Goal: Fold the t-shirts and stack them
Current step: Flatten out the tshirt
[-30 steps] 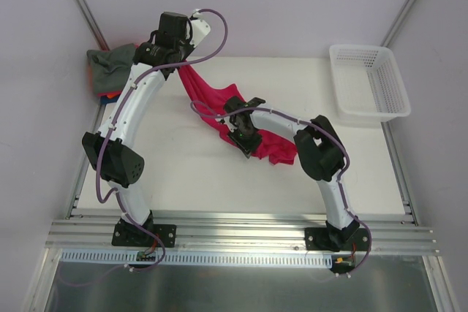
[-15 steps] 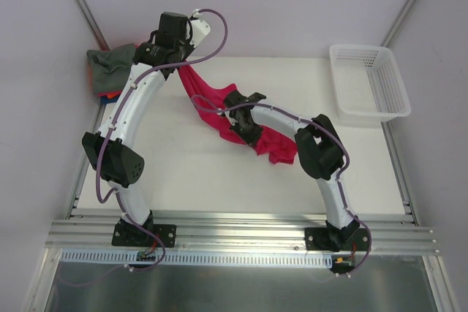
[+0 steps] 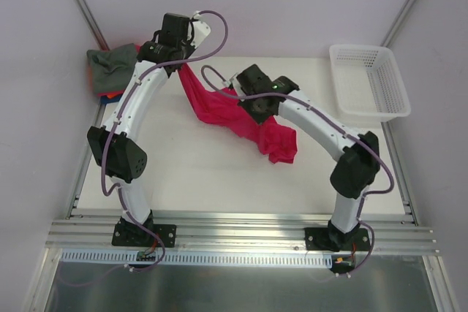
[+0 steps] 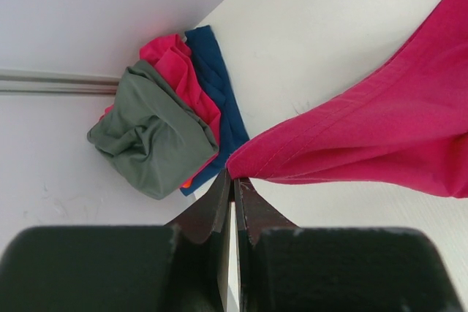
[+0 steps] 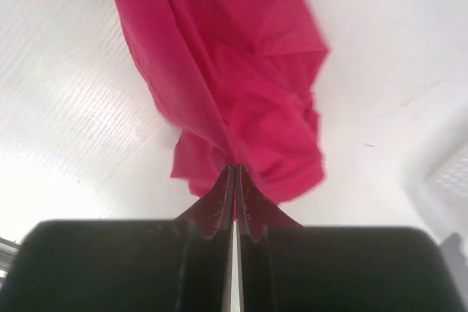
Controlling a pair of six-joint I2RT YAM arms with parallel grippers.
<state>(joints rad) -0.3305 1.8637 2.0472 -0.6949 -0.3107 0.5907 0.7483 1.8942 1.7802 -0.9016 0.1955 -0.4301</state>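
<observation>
Crimson cloth of the red shirt stretches across the far middle of the table, pinched at two points. Near the far left corner the left gripper has its jaws clamped on a hem corner. Nearer the centre the right gripper is closed on a bunched fold, and the rest drapes onto the surface toward the right. At the far left corner a crumpled grey-green shirt tops a pile that includes a blue shirt. At the far right corner sits the basket.
</observation>
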